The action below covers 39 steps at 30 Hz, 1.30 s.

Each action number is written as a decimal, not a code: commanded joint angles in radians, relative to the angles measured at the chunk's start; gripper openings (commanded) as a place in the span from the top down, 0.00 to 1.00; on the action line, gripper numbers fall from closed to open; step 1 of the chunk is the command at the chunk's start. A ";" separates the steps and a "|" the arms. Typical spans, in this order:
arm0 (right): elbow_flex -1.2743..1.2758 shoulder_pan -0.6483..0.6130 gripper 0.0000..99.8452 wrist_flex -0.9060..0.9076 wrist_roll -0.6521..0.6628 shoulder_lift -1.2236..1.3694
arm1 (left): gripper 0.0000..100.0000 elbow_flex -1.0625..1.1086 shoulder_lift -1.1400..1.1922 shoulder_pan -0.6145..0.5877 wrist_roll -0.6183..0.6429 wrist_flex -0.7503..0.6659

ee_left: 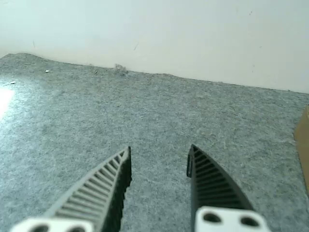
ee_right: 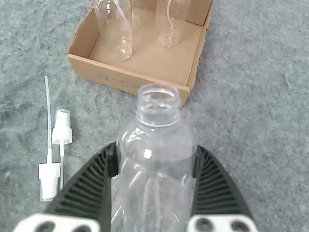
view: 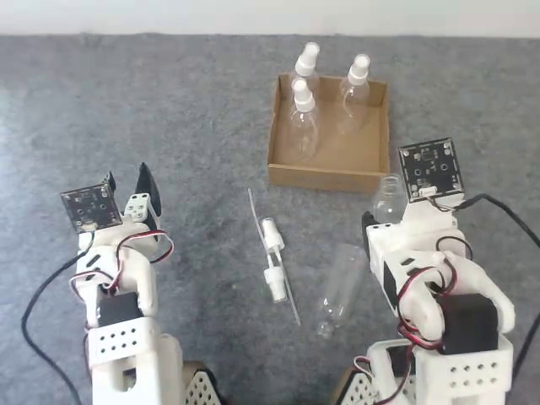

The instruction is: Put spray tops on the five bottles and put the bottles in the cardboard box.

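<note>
box [view: 325, 177]: on table [view: 169, 126], far side
capped bottles [view: 304, 126]: three, in box
spray tops [view: 272, 234]: two, before box
loose bottle [view: 339, 287]: lying right of spray tops
held bottle [view: 388, 198]: in right gripper [ee_right: 155, 151], near box's front right corner

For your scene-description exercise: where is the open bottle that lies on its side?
In the high view the lying bottle rests on the grey mat, between the two loose spray tops and the right arm.

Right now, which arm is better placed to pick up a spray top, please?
Probably the left: the left fingers are open and empty, while the right fingers hold the uncapped bottle; the spray tops lie between the arms.
</note>
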 commanded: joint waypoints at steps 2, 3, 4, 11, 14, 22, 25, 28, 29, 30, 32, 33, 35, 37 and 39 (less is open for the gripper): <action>-0.054 -0.010 0.94 -0.016 -0.005 -0.088 | 0.83 -0.015 -0.008 0.003 0.000 -0.025; -0.054 -0.010 0.94 -0.019 -0.005 -0.114 | 0.83 -0.015 -0.008 0.003 0.000 -0.025; -0.052 -0.010 0.94 -0.024 -0.005 -0.142 | 0.83 -0.015 -0.008 0.003 0.000 -0.025; 0.169 -0.010 0.94 -0.223 -0.009 -0.268 | 0.83 -0.015 -0.008 0.003 0.000 -0.025; 0.313 -0.010 0.94 -0.361 -0.011 -0.306 | 0.83 -0.015 -0.008 0.003 0.000 -0.025; 0.559 -0.012 0.94 -0.605 -0.123 -0.427 | 0.82 -0.015 -0.008 0.005 0.000 -0.025; 0.614 -0.007 0.94 -0.624 -0.163 -0.463 | 0.82 -0.015 -0.008 0.005 0.000 -0.025; 0.686 -0.002 0.94 -0.641 -0.176 -0.501 | 0.82 -0.015 -0.008 0.025 -0.002 -0.023; 0.715 -0.002 0.94 -0.648 -0.183 -0.516 | 0.82 -0.012 -0.006 0.037 -0.003 -0.020; 0.744 -0.001 0.94 -0.661 -0.190 -0.533 | 0.82 -0.005 -0.012 0.052 -0.005 -0.008; 0.798 0.015 0.94 -0.680 -0.207 -0.578 | 0.82 -0.008 -0.012 0.080 -0.006 0.015; 0.822 0.028 0.94 -0.690 -0.219 -0.604 | 0.82 -0.015 -0.012 0.089 -0.008 0.026; 0.864 0.061 0.94 -0.707 -0.244 -0.664 | 0.82 -0.042 -0.012 0.095 -0.029 0.060; 0.884 0.090 0.94 -0.723 -0.267 -0.687 | 0.82 -0.093 -0.012 0.106 -0.048 0.147; 0.888 0.119 0.94 -0.737 -0.293 -0.677 | 0.82 -0.166 -0.012 0.129 -0.054 0.276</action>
